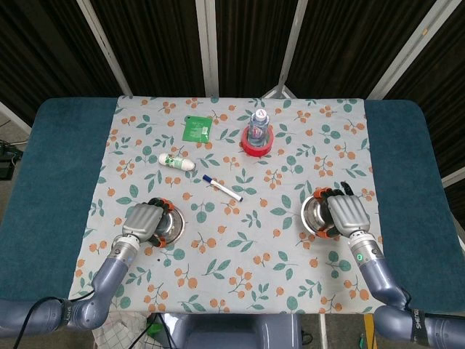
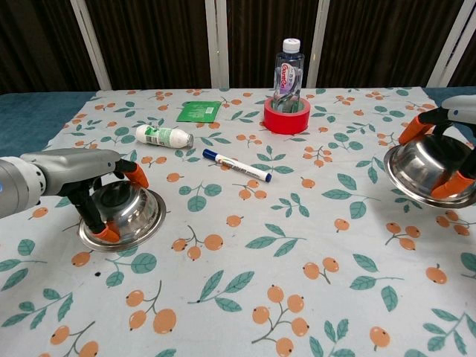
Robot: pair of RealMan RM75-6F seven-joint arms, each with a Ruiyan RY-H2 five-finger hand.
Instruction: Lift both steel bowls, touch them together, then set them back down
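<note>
A floral tablecloth (image 2: 245,297) covered the table. The left hand (image 2: 89,182) straddled the left steel bowl (image 2: 126,212) with its fingers front and back; the right hand (image 2: 446,160) clasped the right steel bowl (image 2: 428,167), tilted. Bringing them together would need level, even lifts across the open middle, below the marker (image 2: 236,165) and well short of the bottle (image 2: 288,71).

Left bowl (image 2: 123,212) near-left on tablecloth (image 2: 245,282); right bowl (image 2: 430,169) far right. Marker (image 2: 236,165) between, further back. Bottle (image 2: 289,65) inside tape roll (image 2: 286,115) behind; packet (image 2: 198,111), tube (image 2: 164,136) back-left.
</note>
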